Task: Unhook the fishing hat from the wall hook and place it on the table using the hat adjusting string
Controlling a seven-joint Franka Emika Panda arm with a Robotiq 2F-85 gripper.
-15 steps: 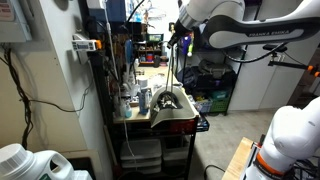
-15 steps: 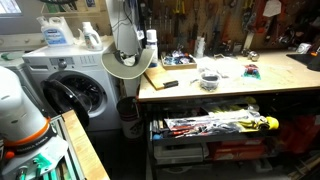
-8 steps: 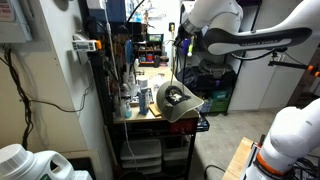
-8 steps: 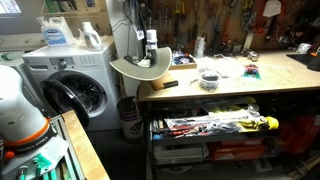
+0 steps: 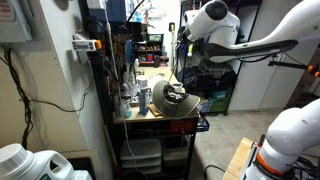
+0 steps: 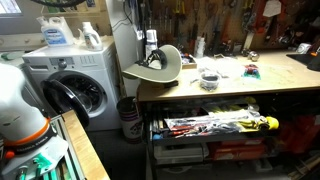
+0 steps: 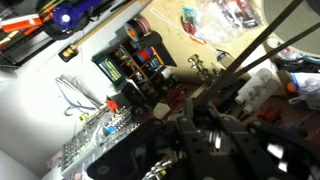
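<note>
Now the hat (image 6: pixel 155 68) leans over the table (image 6: pixel 240 88) end; releasing the string (image 5: pixel 177 66) there could drop it off. The gripper (image 5: pixel 184 41) pinches the string.

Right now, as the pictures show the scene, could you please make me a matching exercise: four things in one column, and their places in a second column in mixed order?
Things
1. fishing hat
2. hat adjusting string
3. white bottles
4. washing machine

Places
A. on top of the washing machine
B. standing beside the end of the table
C. tilted at the table's end
D. stretched up from the hat to the claw

Pairs: 1-C, 2-D, 3-A, 4-B.
</note>
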